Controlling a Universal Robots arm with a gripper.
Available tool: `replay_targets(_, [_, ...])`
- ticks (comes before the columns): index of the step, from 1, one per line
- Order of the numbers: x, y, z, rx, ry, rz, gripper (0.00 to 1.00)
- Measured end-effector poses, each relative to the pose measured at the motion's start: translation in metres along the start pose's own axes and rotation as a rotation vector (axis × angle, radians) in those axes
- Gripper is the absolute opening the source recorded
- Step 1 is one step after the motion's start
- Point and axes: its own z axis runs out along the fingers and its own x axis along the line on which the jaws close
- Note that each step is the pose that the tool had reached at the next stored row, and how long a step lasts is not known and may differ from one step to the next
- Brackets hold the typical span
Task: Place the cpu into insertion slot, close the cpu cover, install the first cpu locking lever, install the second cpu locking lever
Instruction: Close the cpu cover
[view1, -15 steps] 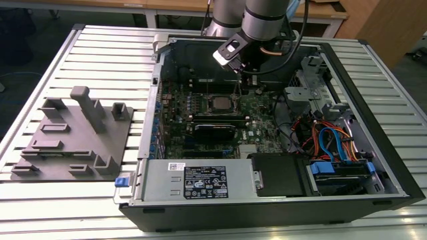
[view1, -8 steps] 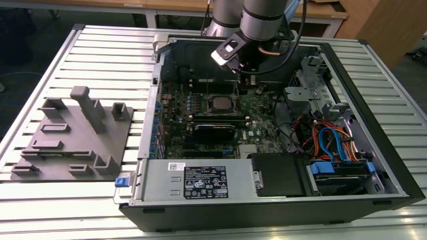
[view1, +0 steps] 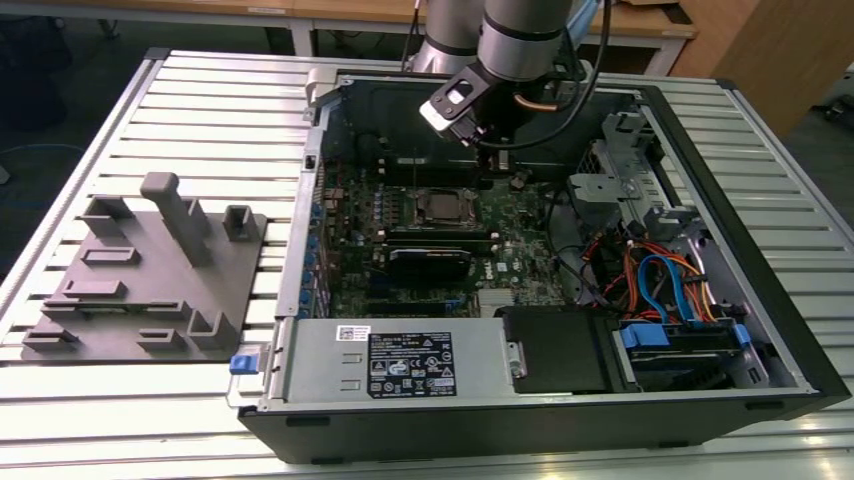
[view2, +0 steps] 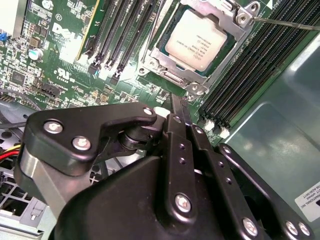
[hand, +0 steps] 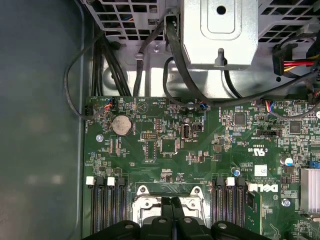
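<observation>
A slatted metal surface (view1: 200, 100) carries an open computer case (view1: 534, 430) and a grey fixture tray (view1: 147, 290). The arm reaches into the case. The claw (hand: 170, 202) hangs over the green motherboard (hand: 165, 135), fingers pressed together on nothing, just beside the socket. In the second wrist view the cpu (view2: 196, 40) lies flat in the insertion slot (view2: 224, 59). The cpu cover (view2: 170, 75) is down around it, and a thin lever rod (view2: 285, 22) runs off from one corner.
</observation>
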Motion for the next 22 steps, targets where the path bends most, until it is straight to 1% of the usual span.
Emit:
replay_targets(5, [0.0,-0.0015,0.0,0.0,0.0,0.0,0.1])
replay_targets(9, [0.0,-0.005,0.0004,0.0002,0.0,-0.001,0.1])
replay_targets(22, [-0.0001,-0.0054,0.0006,0.0004,0.0001,-0.002,0.1])
